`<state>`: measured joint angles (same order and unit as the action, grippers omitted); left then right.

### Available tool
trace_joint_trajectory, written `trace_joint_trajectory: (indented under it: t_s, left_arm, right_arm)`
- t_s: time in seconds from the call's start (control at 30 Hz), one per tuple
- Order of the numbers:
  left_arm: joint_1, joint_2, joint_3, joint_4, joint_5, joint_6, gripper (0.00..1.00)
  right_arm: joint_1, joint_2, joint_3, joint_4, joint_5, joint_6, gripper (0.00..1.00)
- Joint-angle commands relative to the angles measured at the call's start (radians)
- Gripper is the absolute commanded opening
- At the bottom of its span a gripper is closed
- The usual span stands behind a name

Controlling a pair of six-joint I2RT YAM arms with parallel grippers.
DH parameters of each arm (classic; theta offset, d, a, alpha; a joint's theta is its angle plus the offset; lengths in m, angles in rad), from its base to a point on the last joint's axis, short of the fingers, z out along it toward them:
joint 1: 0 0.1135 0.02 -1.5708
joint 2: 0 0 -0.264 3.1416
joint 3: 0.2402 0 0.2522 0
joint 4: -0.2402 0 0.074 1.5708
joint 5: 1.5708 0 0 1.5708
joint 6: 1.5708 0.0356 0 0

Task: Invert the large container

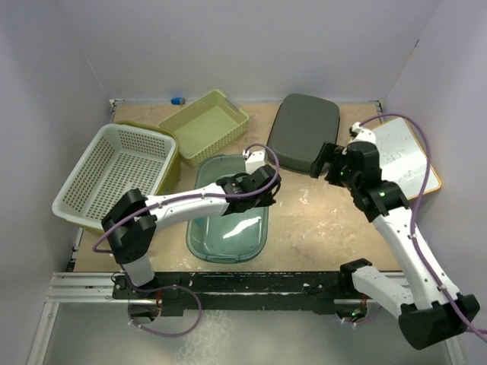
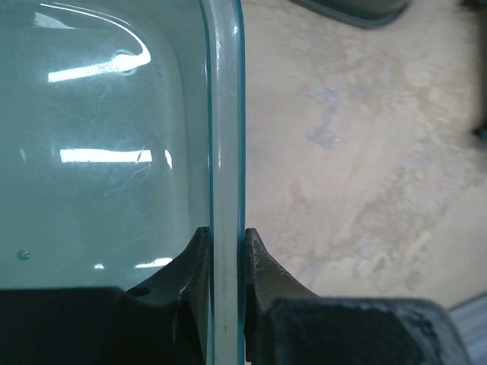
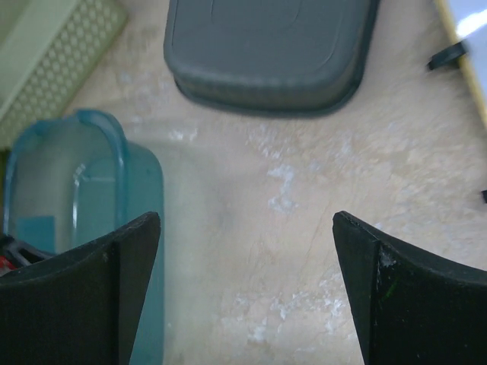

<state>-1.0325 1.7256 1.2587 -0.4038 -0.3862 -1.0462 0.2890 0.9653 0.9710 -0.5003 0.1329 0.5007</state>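
At 9 o'clock on the table (image 1: 319,220) lies a white perforated basket (image 1: 114,171), with a yellow-green basket (image 1: 204,124) at 11. The teal translucent container (image 1: 228,236) rests mouth-up at 7 o'clock, close to the table's near edge. My left gripper (image 1: 262,186) has its jaws clamped on that container's right rim, one finger inside, one outside. A dark grey tub (image 1: 303,131) lies at 1 o'clock. My right gripper (image 1: 327,161) hovers at the tub's 4 o'clock, jaws wide apart, holding nothing. A whiteboard (image 1: 403,156) lies at 3 o'clock.

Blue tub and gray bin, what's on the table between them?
Nothing, just bare scuffed table between the blue tub and the gray bin, as the right wrist view shows.
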Motion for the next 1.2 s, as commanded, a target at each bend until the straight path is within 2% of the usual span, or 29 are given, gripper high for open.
trace_joint_trajectory:
  t_s: [0.0, 0.17, 0.27, 0.33, 0.5, 0.63, 0.73, 0.8, 0.9, 1.0, 1.03, 1.17]
  left_arm:
    - [-0.002, -0.045, 0.058, 0.29, 0.282, 0.029, 0.0]
    - [0.002, 0.016, 0.21, 0.309, 0.421, 0.019, 0.0]
    - [0.034, 0.027, 0.233, 0.414, 0.53, -0.073, 0.0]
    - [0.07, 0.018, 0.199, 0.546, 0.625, -0.172, 0.0]
    - [0.152, -0.009, 0.047, 0.926, 0.745, -0.431, 0.0]
    - [0.191, 0.016, -0.091, 1.203, 0.797, -0.647, 0.0]
    - [0.205, 0.086, -0.195, 1.542, 0.815, -0.855, 0.0]
    - [0.207, 0.138, -0.235, 1.696, 0.812, -0.962, 0.0]
    - [0.213, 0.198, -0.274, 1.86, 0.812, -1.063, 0.0]
    - [0.224, 0.218, -0.325, 1.894, 0.848, -1.078, 0.0]
    - [0.23, 0.22, -0.348, 1.892, 0.861, -1.07, 0.02]
    - [0.269, 0.225, -0.47, 1.863, 0.917, -1.008, 0.33]
  right_arm:
    - [0.003, -0.037, 0.147, -0.101, 0.266, 0.045, 0.97]
    - [0.003, 0.027, 0.324, -0.17, 0.466, -0.011, 1.0]
    - [0.002, 0.07, 0.414, -0.192, 0.52, -0.046, 1.0]
    - [0.002, 0.089, 0.453, -0.203, 0.552, -0.05, 1.0]
    - [-0.002, 0.099, 0.48, -0.186, 0.547, -0.051, 1.0]
    - [-0.004, 0.1, 0.46, -0.175, 0.537, -0.047, 1.0]
    - [-0.004, 0.104, 0.437, -0.171, 0.519, -0.036, 1.0]
    - [-0.004, 0.107, 0.419, -0.164, 0.501, -0.028, 1.0]
    - [-0.004, 0.113, 0.398, -0.166, 0.462, -0.018, 1.0]
    - [-0.004, 0.108, 0.372, -0.172, 0.456, -0.01, 1.0]
    - [-0.004, 0.105, 0.364, -0.173, 0.457, -0.01, 1.0]
    - [-0.004, 0.094, 0.343, -0.174, 0.459, -0.01, 1.0]
